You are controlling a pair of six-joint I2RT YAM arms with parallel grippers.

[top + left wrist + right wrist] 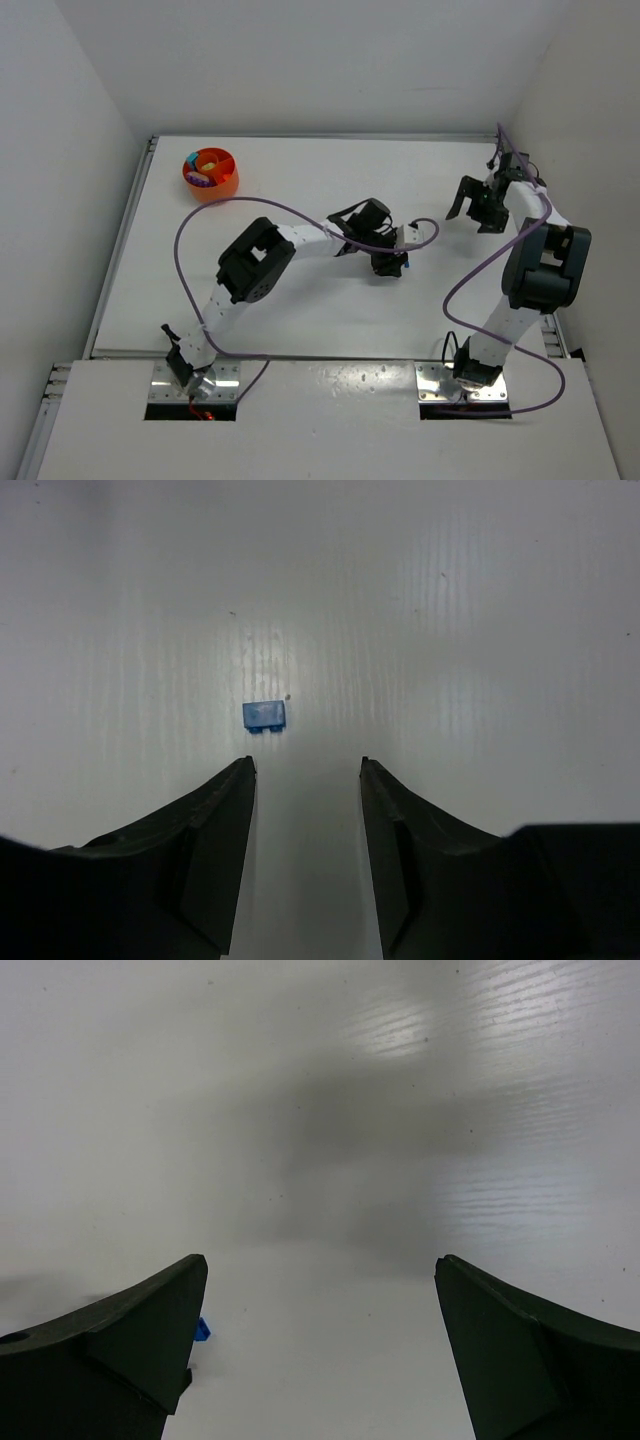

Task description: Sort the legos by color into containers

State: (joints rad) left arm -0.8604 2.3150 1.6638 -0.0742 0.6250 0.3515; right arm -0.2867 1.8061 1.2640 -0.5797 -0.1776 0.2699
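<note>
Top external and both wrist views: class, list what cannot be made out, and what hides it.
Top external: bricks inside the orange bowl are too small to count.
Right wrist: a blue piece is mostly hidden behind a finger.
Left wrist: the bowl lies outside the frame.

Both arms are the same build, left arm and right arm alike: white tube links with chunky black joint housings. Each has a thin purple cable hanging off it in big loose loops. The bases bolt onto shiny metal plates. Up close the fingers are matte black wedges, tapering to blunt tips, with a recessed panel on the inner face.
</note>
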